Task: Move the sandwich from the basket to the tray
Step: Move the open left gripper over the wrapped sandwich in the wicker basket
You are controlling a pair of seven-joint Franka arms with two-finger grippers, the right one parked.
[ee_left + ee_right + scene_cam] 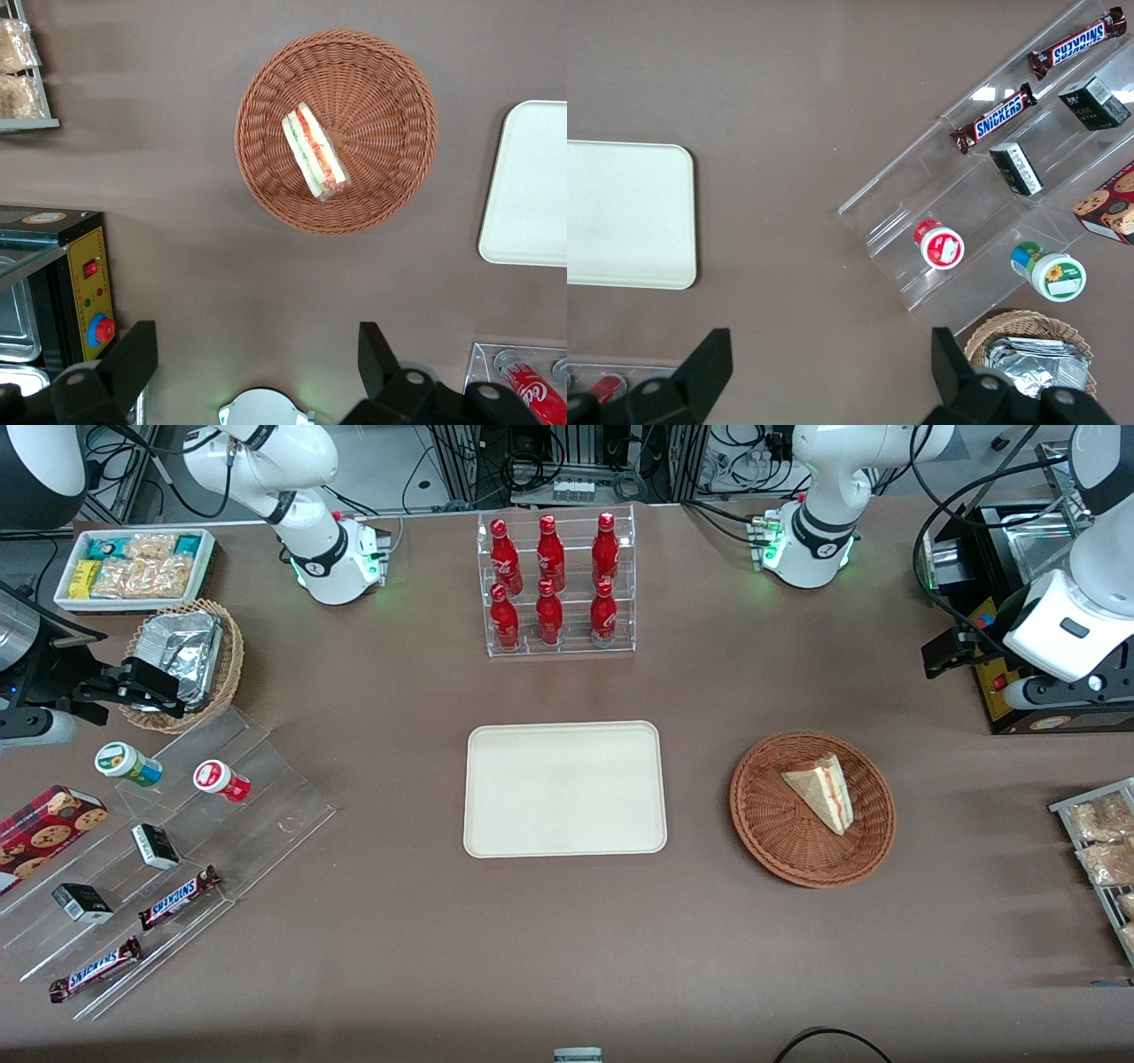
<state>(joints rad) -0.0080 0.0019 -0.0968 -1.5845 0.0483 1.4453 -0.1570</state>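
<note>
The sandwich (822,791), a pale bread wedge with a red-orange filling stripe, lies in the round reddish-brown wicker basket (780,841). The cream-white tray (564,788) lies flat beside the basket, toward the parked arm's end, and holds nothing. My left gripper (952,651) hangs high above the table, farther from the front camera than the basket and toward the working arm's end. In the left wrist view the gripper (257,359) is wide open and holds nothing, well apart from the sandwich (314,152), the basket (381,97) and the tray (532,186).
A clear rack of red bottles (558,584) stands farther back than the tray. A black machine (1019,602) sits beside my gripper. A wire rack of snack packets (1099,841) lies at the working arm's end. A stepped acrylic display (177,850) and a tan foil-packet basket (182,660) are at the parked arm's end.
</note>
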